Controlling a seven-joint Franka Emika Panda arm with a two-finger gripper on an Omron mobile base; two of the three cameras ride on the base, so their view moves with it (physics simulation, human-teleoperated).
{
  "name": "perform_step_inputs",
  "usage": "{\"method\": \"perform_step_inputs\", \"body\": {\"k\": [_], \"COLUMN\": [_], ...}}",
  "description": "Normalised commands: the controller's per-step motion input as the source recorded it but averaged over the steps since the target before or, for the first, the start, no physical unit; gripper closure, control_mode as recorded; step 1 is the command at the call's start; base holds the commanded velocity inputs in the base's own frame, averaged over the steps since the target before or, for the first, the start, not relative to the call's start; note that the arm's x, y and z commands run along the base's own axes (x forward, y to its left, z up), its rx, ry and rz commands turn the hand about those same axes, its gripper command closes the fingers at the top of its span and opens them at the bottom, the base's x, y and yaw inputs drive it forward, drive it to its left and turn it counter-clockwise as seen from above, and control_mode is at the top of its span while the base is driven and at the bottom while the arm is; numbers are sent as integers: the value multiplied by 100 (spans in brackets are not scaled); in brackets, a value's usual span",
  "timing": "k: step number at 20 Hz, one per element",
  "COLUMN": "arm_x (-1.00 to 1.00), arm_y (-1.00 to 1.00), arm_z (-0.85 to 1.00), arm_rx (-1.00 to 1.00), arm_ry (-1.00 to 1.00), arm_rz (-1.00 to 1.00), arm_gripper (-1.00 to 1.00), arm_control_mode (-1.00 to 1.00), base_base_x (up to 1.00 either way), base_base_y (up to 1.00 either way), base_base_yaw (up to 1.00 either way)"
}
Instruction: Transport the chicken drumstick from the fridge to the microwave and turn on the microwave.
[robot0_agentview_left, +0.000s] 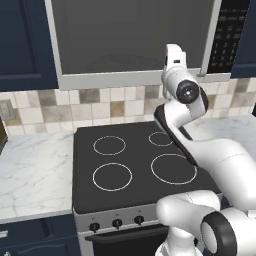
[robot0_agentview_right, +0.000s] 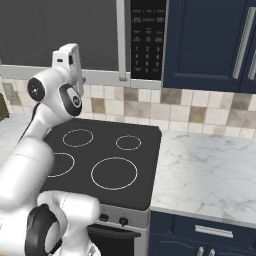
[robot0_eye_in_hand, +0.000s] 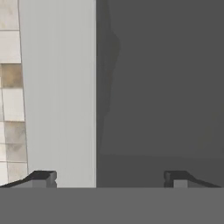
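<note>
Two fingertips wide apart, end effector (robot0_eye_in_hand: 109, 179) facing microwave (robot0_eye_in_hand: 153, 87) door

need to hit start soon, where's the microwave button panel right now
The black button panel sits at the microwave's right end in both base views, above the stovetop, beside the navy cabinet.

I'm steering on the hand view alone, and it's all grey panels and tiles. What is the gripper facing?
Observer: The microwave, mounted above the black stovetop. The gripper is raised at the lower right corner of its door.
Operator: Is that door shut?
Observer: It looks so: flush with the front in both base views.
Operator: Where are the buttons?
Observer: The black button panel stands just right of the door, past the gripper.
</note>
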Motion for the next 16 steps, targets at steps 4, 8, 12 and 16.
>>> {"method": "perform_step_inputs", "body": {"k": [4, 8, 12, 16], "arm_x": [-37, -42, -44, -39], "arm_y": [-26, -28, -32, -22], "arm_z": [17, 21, 17, 7], "arm_rx": [0, 0, 0, 0], "arm_ry": [0, 0, 0, 0], "arm_rz": [3, 6, 8, 8], "arm_gripper": [-100, -100, -100, -100], "arm_control_mode": [-100, -100, -100, -100], "base_base_x": [0, 0, 0, 0], "base_base_y": [0, 0, 0, 0], "base_base_yaw": [0, 0, 0, 0]}}
